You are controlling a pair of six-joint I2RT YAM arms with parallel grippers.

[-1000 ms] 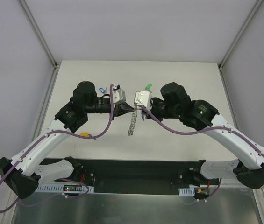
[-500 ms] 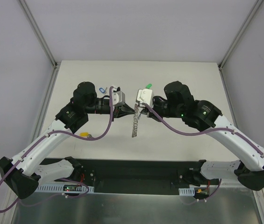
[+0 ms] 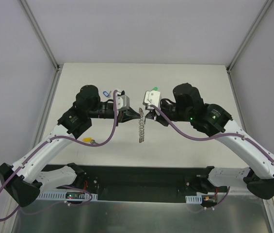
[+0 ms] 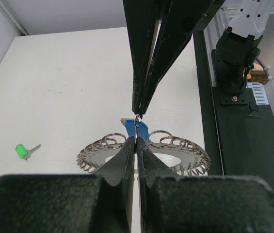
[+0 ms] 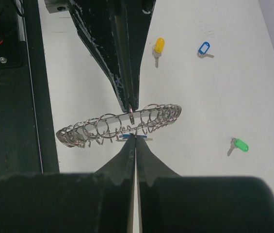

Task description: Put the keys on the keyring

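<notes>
From above, the keyring hangs edge-on over the table, a narrow strip of wire loops between the two arms. The left gripper meets the keyring's upper end from the left, and the right gripper meets it from the right. Both sets of jaws are pressed together. The green key lies on the table just past the keyring's far end. The pale blue key lies off to the keyring's left on the far side, and the yellow key lies to its left on the near side, all three apart from it.

In the left wrist view, the keyring spreads out as a wreath of loops, and the left gripper's closed tips pinch its near rim. The blue key stands just above that pinch, against the keyring's rim. A small wire loop sits at the key's top, where the right gripper's closed tips come down onto it. The green key lies well to the keyring's left.

In the right wrist view, the keyring runs as a slanted coil of loops. The left gripper's tips clamp one loop on the keyring's upper edge. The right gripper's tips are shut on the blue key, which shows as a thin blue sliver touching the keyring's lower edge.
</notes>
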